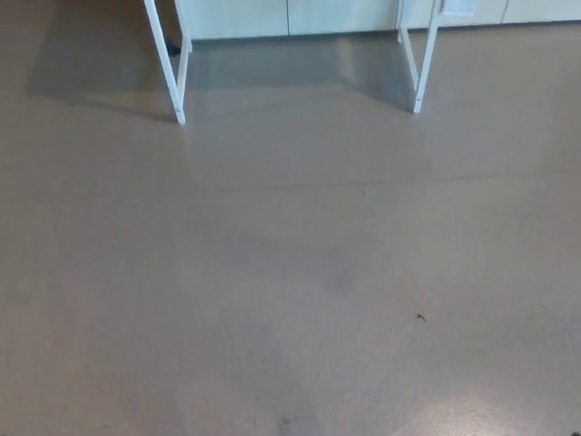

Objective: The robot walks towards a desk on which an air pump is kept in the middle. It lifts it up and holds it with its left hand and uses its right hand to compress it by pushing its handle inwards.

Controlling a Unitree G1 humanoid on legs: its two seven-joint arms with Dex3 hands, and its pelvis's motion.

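Bare brown floor (290, 291) fills the head view, and neither hand shows, so their state cannot be told. Farther off stand two pairs of white legs (172, 68), presumably the desk's, with pale cabinets (300, 16) behind. Its surface and the air pump lie out of view above the frame. Judging by the task, the pump should be stiff and light, best held round its barrel. No containers show.

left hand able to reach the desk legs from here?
Probably not. Neither hand is in view, and the white desk legs stand at the far top of the picture across open brown floor.
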